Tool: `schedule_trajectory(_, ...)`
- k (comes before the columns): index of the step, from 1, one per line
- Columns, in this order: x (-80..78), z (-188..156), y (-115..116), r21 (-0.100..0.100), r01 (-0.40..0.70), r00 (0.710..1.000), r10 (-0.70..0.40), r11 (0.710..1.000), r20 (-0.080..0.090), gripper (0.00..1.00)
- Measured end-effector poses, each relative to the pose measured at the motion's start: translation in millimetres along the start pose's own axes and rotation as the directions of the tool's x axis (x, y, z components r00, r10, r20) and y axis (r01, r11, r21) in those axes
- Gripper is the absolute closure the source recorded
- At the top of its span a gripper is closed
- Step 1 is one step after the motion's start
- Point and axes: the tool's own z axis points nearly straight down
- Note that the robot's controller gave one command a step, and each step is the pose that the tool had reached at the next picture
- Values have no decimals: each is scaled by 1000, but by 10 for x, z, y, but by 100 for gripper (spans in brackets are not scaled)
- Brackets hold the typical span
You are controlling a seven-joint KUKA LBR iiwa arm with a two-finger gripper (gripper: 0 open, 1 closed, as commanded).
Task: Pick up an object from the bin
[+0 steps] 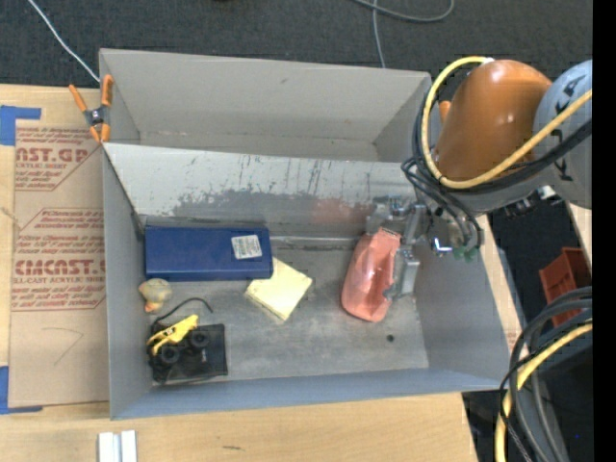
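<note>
Low at the right side of the bin [289, 94], my gripper [399, 282] sits tight against a pink oblong thing [364, 282], which lies apart from the blue box [197, 253] and yellow block [279, 292], probably an easier pick. Whether my jaws are spread or pinching, I cannot tell.

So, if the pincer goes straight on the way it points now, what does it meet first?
Probably the pink rounded object, lying right of centre in the bin: the pincer points down at its right edge. Depth is unclear, so it could already touch it, or slide past onto the grey floor.
</note>
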Motion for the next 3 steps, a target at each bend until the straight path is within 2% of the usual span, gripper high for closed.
schedule_trajectory(1,-163,787,-231,-1,285,959,-285,959,-1,0)
schedule_trajectory(2,-248,520,-303,0,529,849,-529,849,2,0)
schedule_trajectory(3,-303,837,-53,-4,709,705,-709,705,-2,0)
